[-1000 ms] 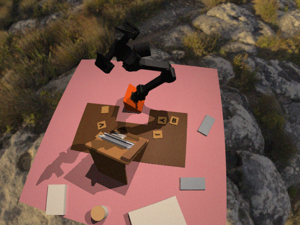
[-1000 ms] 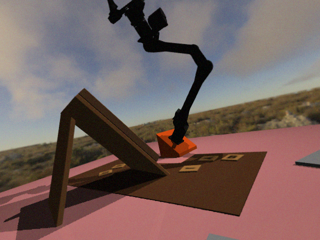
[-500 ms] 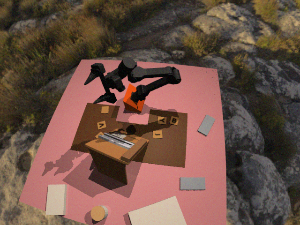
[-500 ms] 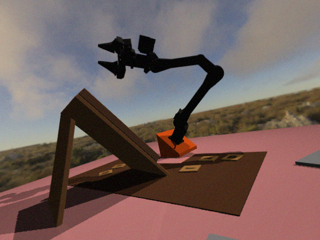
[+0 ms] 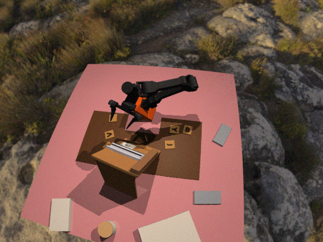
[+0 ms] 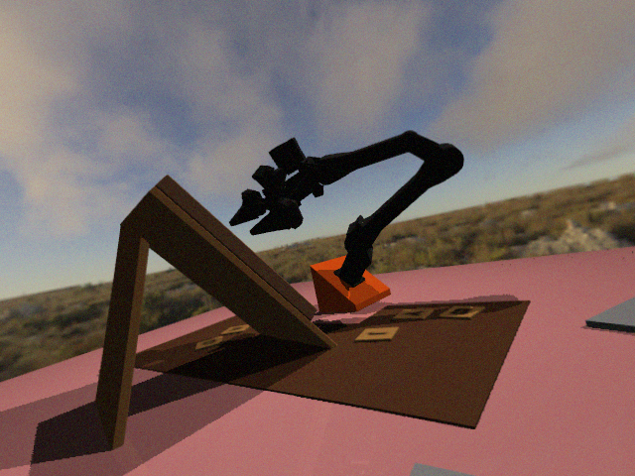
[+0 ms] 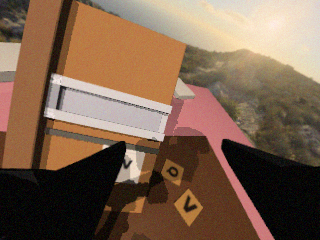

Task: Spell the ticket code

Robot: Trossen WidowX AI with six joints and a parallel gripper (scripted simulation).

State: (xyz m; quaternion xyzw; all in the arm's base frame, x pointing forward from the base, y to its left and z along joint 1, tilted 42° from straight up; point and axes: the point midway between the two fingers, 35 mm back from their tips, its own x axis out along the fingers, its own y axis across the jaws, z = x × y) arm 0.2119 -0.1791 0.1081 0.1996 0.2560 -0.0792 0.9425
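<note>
My gripper (image 5: 119, 124) (image 6: 241, 228) (image 7: 173, 144) is open and empty, raised in front of the slanted board (image 5: 112, 159) (image 6: 225, 271) (image 7: 125, 50). The silver rail (image 5: 125, 150) (image 7: 105, 124) on the board holds no tile; its open end is on the right in the wrist view. The ticket (image 5: 127, 145) (image 7: 134, 172) is partly hidden by a finger; one V shows. A V tile (image 5: 109, 134) (image 7: 188, 206) and a tile with a looped letter (image 7: 172, 171) lie beyond the open end. The board's lower edge is partly behind a finger. Tiles J (image 5: 169, 144) (image 6: 376, 333), Y (image 5: 174, 129) and B (image 5: 187, 129) lie opposite.
The tiles lie on a brown mat (image 5: 182, 164) (image 6: 436, 374). The orange arm base (image 5: 146, 112) (image 6: 348, 297) is behind it. Grey blocks (image 5: 221, 134) (image 5: 207, 197), a white block (image 5: 59, 215), a round tan-topped object (image 5: 105, 229) and a large white slab (image 5: 169, 229) stand around.
</note>
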